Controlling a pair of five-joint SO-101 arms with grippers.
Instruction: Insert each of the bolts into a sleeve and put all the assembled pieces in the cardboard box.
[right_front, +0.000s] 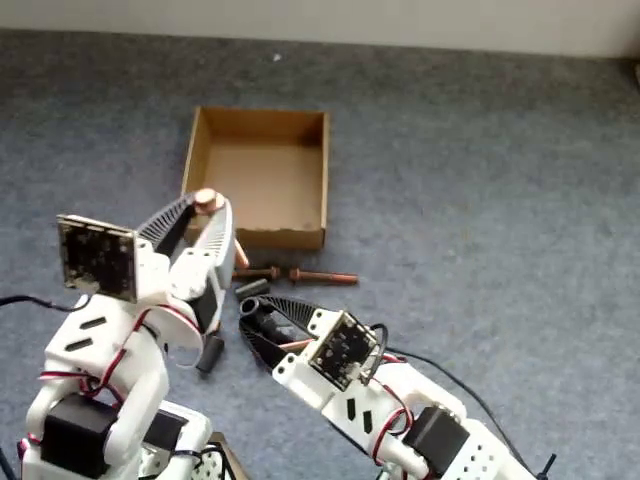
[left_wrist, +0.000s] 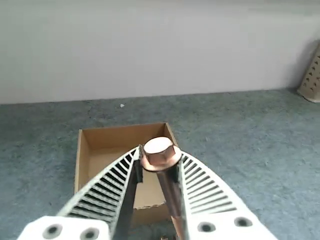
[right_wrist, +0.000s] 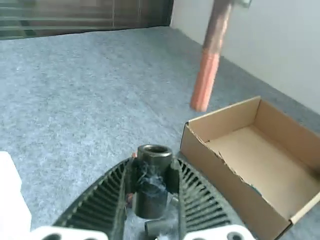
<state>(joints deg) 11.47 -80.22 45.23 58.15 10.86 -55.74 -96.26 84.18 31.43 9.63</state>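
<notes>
Both pairs of jaws are closed on a part. The left gripper (left_wrist: 159, 159) holds a copper bolt (left_wrist: 160, 149), head up, near the front wall of the cardboard box (right_front: 283, 239). The right gripper (right_wrist: 152, 167) holds a black sleeve (right_wrist: 151, 185) with its hole facing up, still apart from the tip of the bolt. The box has nothing inside. On the carpet (right_front: 500, 200), two more bolts (right_front: 322, 276) lie just before the box, and two loose sleeves (right_front: 252, 288) lie near the arms. I judge that the task is at its beginning: no piece is assembled yet, and all the bolts remain to be joined and boxed.
</notes>
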